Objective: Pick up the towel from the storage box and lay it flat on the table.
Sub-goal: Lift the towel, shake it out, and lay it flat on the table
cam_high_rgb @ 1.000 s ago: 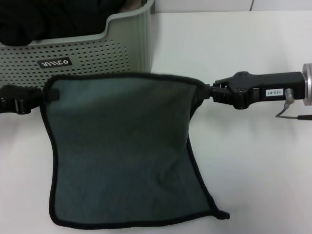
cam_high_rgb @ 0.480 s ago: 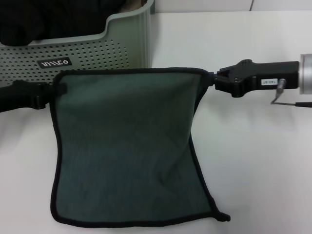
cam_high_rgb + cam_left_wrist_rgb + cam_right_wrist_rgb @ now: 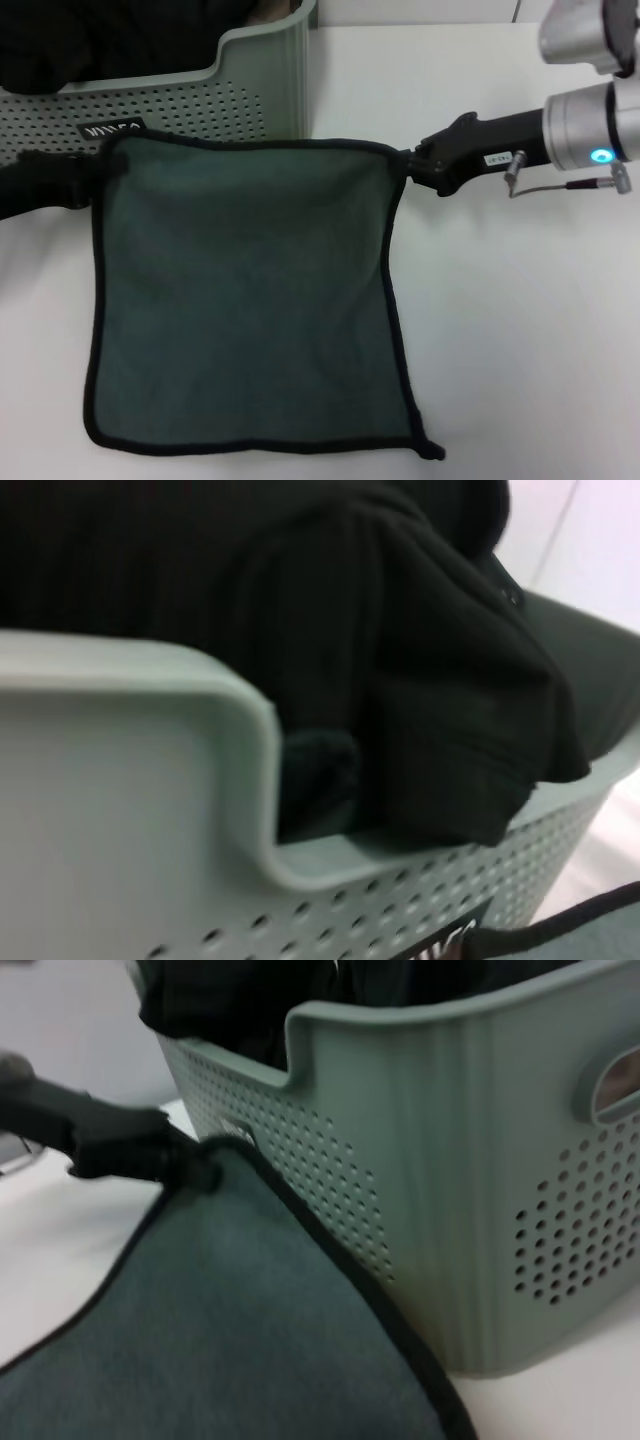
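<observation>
Teal towel point(image 3: 245, 300) spread on the table point(image 3: 520, 330) just before the storage box point(image 3: 250, 95); far corners pinched shut – left gripper point(image 3: 98, 170), right gripper point(image 3: 405, 160) – pulled apart to keep the cloth taut and smooth; release pending.

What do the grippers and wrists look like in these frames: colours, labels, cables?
Right gripper: matte black, angular body tapering to slim fingers, small white label with dark print on its side. Behind it a silver cylindrical wrist with a lit blue-cyan LED, and a thin grey cable looping beneath. Left gripper: black, blocky, no markings visible.
</observation>
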`<act>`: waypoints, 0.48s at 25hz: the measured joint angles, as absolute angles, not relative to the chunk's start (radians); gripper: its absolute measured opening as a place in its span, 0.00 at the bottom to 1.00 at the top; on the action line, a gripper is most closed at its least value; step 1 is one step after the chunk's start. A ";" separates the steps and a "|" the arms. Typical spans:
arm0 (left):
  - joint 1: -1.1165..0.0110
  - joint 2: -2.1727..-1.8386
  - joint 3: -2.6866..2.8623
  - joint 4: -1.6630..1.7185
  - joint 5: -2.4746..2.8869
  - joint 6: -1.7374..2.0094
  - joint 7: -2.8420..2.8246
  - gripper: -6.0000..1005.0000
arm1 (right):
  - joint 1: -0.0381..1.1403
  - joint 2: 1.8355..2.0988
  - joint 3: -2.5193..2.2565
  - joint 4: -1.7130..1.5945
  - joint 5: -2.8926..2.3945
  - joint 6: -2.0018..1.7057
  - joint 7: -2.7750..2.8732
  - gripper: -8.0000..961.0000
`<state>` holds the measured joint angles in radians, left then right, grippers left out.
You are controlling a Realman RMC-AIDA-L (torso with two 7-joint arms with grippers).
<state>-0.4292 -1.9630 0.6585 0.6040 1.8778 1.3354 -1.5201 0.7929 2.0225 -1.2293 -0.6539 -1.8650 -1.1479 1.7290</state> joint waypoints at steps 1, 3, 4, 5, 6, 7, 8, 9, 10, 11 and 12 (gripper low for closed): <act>-0.424 -1.963 0.649 0.604 1.877 1.337 -1.518 0.02 | 0.800 2.022 -1.246 -0.655 -1.866 -1.130 1.733 0.02; -0.414 -1.961 0.643 0.604 1.877 1.340 -1.515 0.02 | 0.818 2.022 -1.284 -0.658 -1.867 -1.088 1.740 0.02; -0.412 -1.961 0.643 0.604 1.878 1.341 -1.514 0.02 | 0.826 2.022 -1.297 -0.659 -1.869 -1.077 1.743 0.02; -0.410 -1.961 0.644 0.604 1.881 1.342 -1.513 0.02 | 0.834 2.022 -1.307 -0.660 -1.872 -1.067 1.747 0.02; -0.410 -1.963 0.645 0.604 1.884 1.342 -1.511 0.02 | 0.844 2.022 -1.312 -0.660 -1.879 -1.061 1.754 0.02; -0.410 -1.966 0.646 0.604 1.887 1.342 -1.508 0.02 | 0.852 2.023 -1.315 -0.662 -1.889 -1.057 1.762 0.02; -0.410 -1.969 0.646 0.604 1.889 1.342 -1.503 0.02 | 0.860 2.023 -1.318 -0.662 -1.900 -1.055 1.770 0.02; -0.409 -1.971 0.646 0.604 1.889 1.342 -1.500 0.02 | 0.867 2.023 -1.321 -0.664 -1.913 -1.051 1.778 0.02; -0.409 -1.972 0.646 0.604 1.889 1.342 -1.499 0.02 | 0.874 2.024 -1.326 -0.667 -1.929 -1.047 1.788 0.02; -0.409 -1.972 0.646 0.604 1.890 1.342 -1.496 0.02 | 0.879 2.025 -1.334 -0.669 -1.939 -1.043 1.797 0.02; -0.409 -1.973 0.646 0.604 1.890 1.342 -1.496 0.02 | 0.883 2.025 -1.344 -0.671 -1.944 -1.038 1.805 0.02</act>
